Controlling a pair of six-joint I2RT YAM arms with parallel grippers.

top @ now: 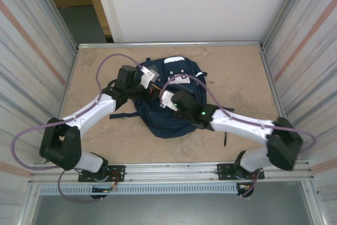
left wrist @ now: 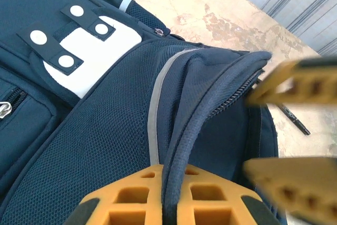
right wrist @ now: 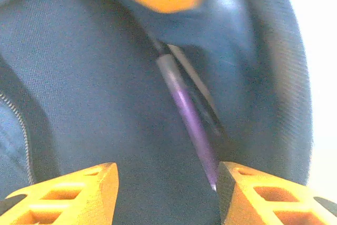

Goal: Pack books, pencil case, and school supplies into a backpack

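Observation:
The navy backpack (top: pixel 168 114) lies in the middle of the table with its top opening toward the arms. My left gripper (left wrist: pixel 174 171) is shut on the piped rim of the backpack (left wrist: pixel 105 130) and holds the opening up. My right gripper (right wrist: pixel 167 176) is open inside the backpack (right wrist: pixel 84 88). A purple pen (right wrist: pixel 187 110) lies on the dark lining ahead of it, its tip right beside the right finger (right wrist: pixel 247 193); contact cannot be told. A black pen (left wrist: pixel 294 119) lies on the table beside the bag, also near the right arm (top: pixel 225 139). The books and pencil case are out of view.
Bare tan tabletop (top: pixel 237 72) surrounds the backpack, with metal walls at left, right and back. The right gripper's orange fingers (left wrist: pixel 295 82) hover close by the held rim in the left wrist view. Backpack straps (top: pixel 122 115) trail left under the left arm.

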